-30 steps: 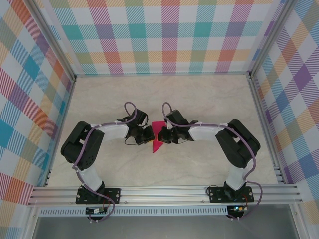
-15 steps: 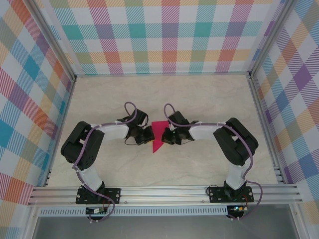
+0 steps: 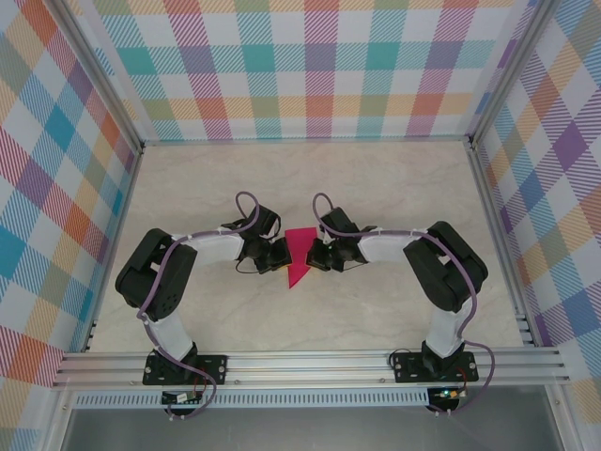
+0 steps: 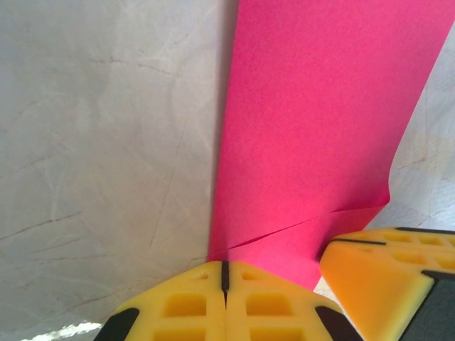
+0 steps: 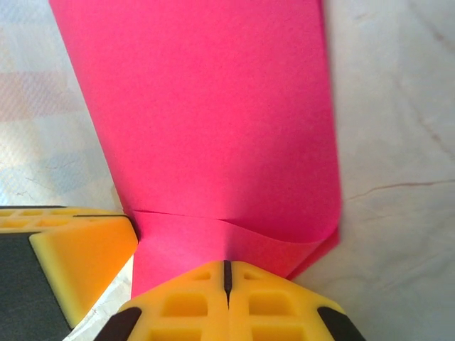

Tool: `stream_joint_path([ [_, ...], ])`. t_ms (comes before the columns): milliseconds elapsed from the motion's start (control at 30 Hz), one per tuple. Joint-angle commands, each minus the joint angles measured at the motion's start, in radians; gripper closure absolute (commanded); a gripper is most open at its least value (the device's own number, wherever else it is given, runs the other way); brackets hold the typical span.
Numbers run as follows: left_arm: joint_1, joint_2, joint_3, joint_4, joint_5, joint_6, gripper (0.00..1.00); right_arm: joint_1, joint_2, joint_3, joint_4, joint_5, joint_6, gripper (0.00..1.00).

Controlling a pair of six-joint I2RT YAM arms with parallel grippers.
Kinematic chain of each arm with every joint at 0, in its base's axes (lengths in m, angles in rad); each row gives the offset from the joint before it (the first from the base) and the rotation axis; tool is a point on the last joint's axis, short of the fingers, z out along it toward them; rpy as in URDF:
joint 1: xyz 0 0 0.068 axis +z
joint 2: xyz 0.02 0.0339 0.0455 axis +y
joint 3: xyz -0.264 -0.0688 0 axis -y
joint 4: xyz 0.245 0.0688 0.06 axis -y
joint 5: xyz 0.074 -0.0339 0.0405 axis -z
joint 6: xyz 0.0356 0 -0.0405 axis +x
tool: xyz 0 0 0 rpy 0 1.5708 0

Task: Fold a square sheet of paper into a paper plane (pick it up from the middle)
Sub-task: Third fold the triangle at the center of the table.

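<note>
Left hand [image 4: 224,273] and right hand [image 5: 227,273] each pinch the pink paper [image 4: 313,128], gripped edges hidden between fingertips [image 4: 178,305].

Magenta paper plane [image 3: 299,258] part-folded, mid table [image 3: 394,188], point nearward.

Bright, even light comes from overhead — shadows on the worktop [image 3: 376,188] stay soft and short. The top view is sharp. My wrist views run softer: the pink paper [image 4: 313,106] looks grainy up close, a dark shadow hugging one edge.
</note>
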Motion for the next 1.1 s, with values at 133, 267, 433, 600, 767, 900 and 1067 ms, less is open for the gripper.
stream_joint_path([
  [133, -0.007, 0.047, -0.009, -0.102, -0.096, 0.026, 1.00, -0.055, 0.007, -0.036, -0.015, 0.054, 0.034, 0.98],
  [267, -0.007, 0.047, -0.011, -0.104, -0.098, 0.027, 1.00, -0.080, 0.000, -0.028, -0.028, 0.075, 0.033, 0.98],
  [433, -0.007, 0.045, -0.013, -0.102, -0.096, 0.027, 1.00, -0.094, -0.014, -0.007, -0.043, 0.096, 0.027, 0.98],
  [600, -0.007, 0.045, -0.013, -0.100, -0.095, 0.027, 1.00, -0.094, -0.059, 0.000, -0.010, 0.079, -0.002, 0.97],
  [767, -0.007, 0.043, -0.012, -0.100, -0.095, 0.026, 1.00, -0.089, -0.081, -0.022, 0.058, 0.010, -0.024, 0.97],
  [900, -0.007, 0.044, -0.011, -0.100, -0.097, 0.023, 1.00, -0.081, -0.035, -0.004, 0.075, -0.076, -0.036, 0.97],
  [1067, -0.009, 0.044, -0.009, -0.105, -0.100, 0.022, 1.00, -0.079, 0.024, 0.025, 0.060, -0.109, -0.046, 0.97],
])
